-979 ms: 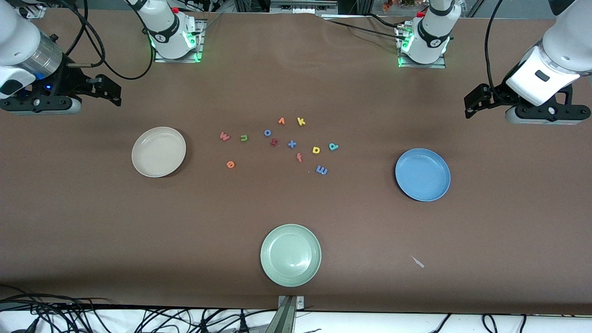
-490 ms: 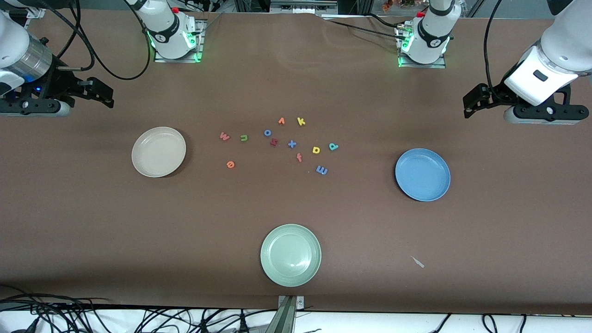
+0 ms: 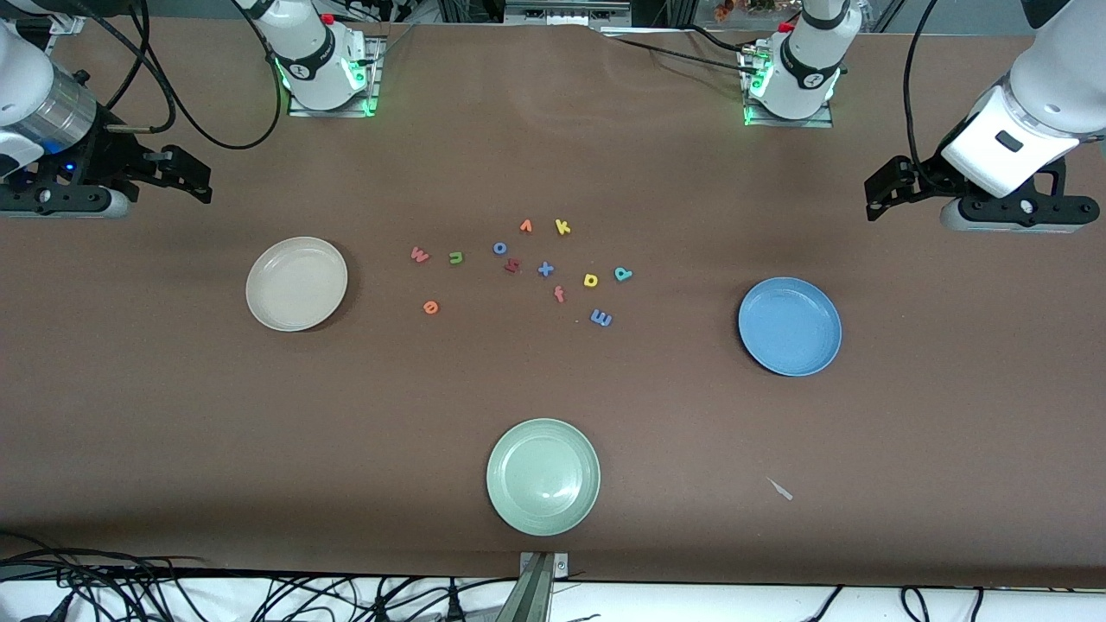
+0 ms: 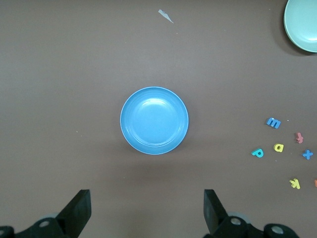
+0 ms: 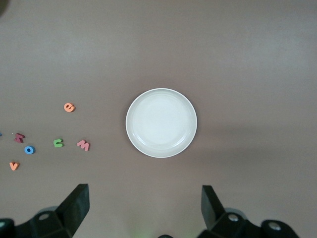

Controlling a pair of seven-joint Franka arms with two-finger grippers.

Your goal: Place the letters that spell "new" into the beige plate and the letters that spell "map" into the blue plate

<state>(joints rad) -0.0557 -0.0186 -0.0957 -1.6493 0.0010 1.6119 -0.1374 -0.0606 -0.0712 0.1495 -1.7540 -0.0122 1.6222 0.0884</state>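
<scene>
The only readable signs are the foam letters themselves, lying on the table between the beige plate (image 3: 296, 283) and the blue plate (image 3: 790, 326). Taking the blue x (image 3: 545, 269) as landmark: toward the beige plate lie a dark red letter (image 3: 511, 266) that cannot be made out, a blue o (image 3: 499, 248), a green n (image 3: 455, 257), a pink w (image 3: 419, 254) and an orange e (image 3: 430, 307). Toward the bases lie an orange v (image 3: 525, 226) and a yellow k (image 3: 562, 227). Toward the blue plate lie a red f (image 3: 559, 295), a yellow a (image 3: 591, 280), a teal p (image 3: 623, 274) and a blue m (image 3: 601, 318).
</scene>
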